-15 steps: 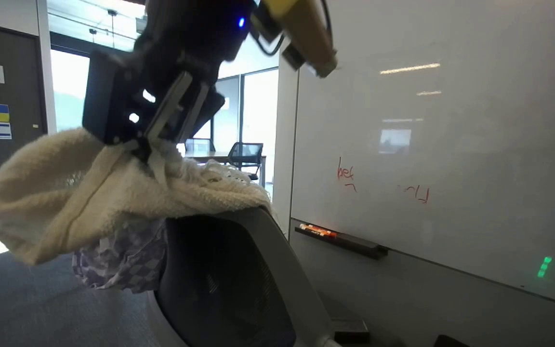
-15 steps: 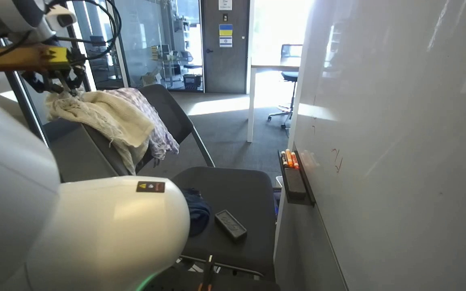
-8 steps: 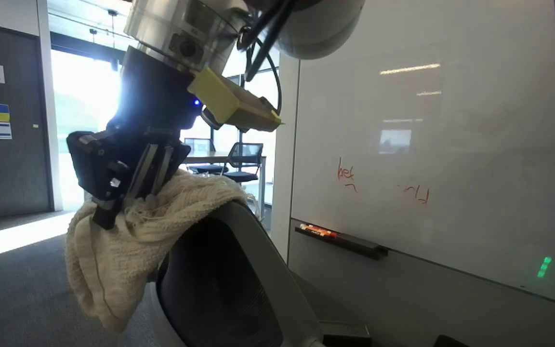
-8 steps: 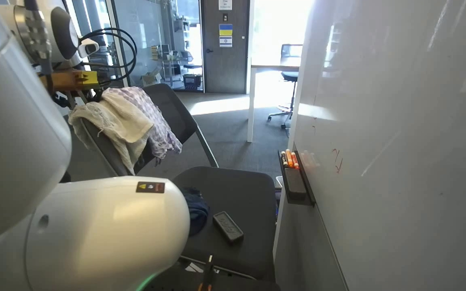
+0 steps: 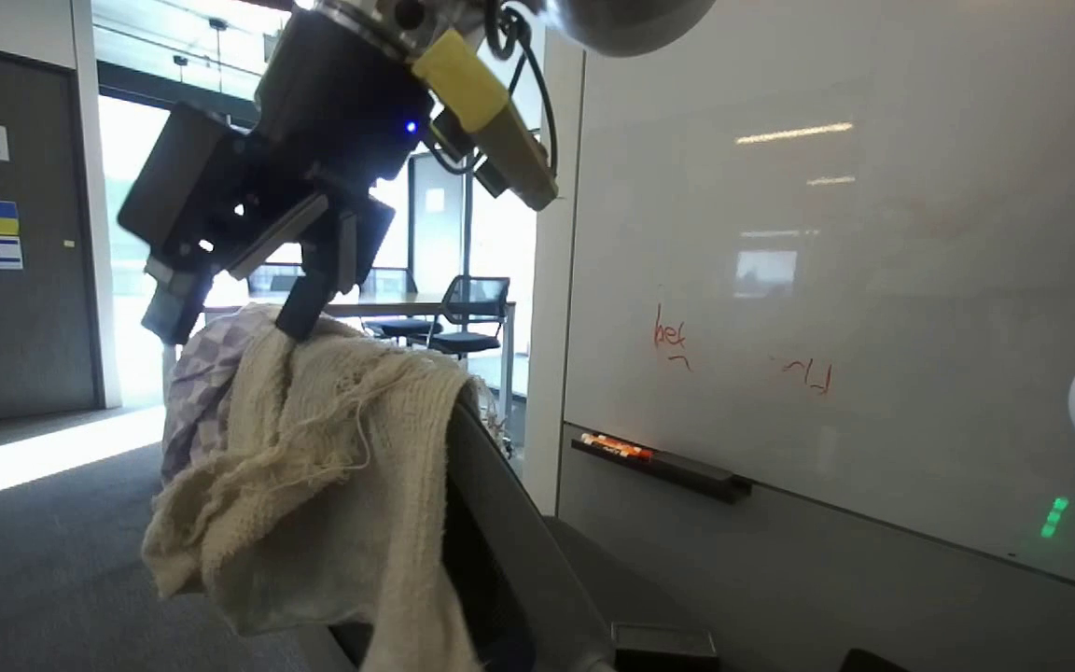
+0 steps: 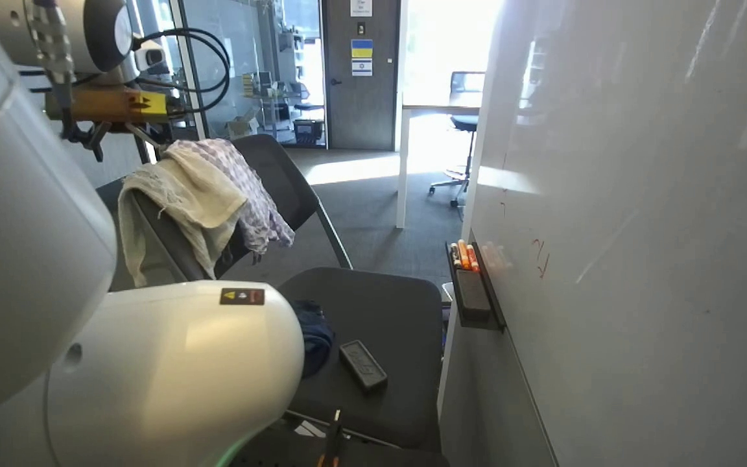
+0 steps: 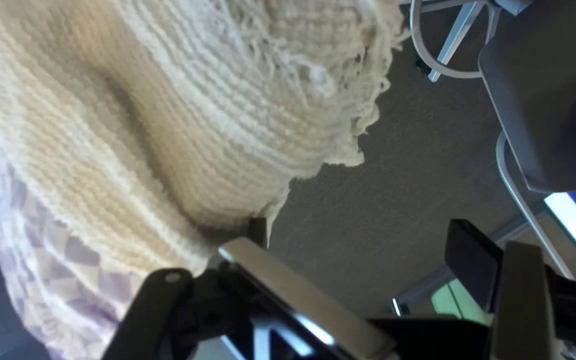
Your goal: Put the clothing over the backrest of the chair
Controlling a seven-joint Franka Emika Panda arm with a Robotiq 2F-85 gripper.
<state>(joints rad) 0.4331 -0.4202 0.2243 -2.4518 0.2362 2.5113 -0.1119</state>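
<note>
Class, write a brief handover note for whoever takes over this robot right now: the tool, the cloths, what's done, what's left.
Tool: open, holding nothing, near the cream cloth; contact unclear.
Cream cloth and patterned cloth: draped over the chair backrest.
On the seat: dark blue cloth, partly hidden by the arm.
Done: two cloths hung.
Left: probably lift the tool clear, then bring the dark blue cloth to the chair backrest.

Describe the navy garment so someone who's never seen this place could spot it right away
In an exterior view, find the large whiteboard, then the dark grey seat beside it. On that seat, partly hidden by the white robot arm, lies the navy garment: soft and crumpled, unlike the hard-edged, oblong whiteboard eraser beside it.
</note>
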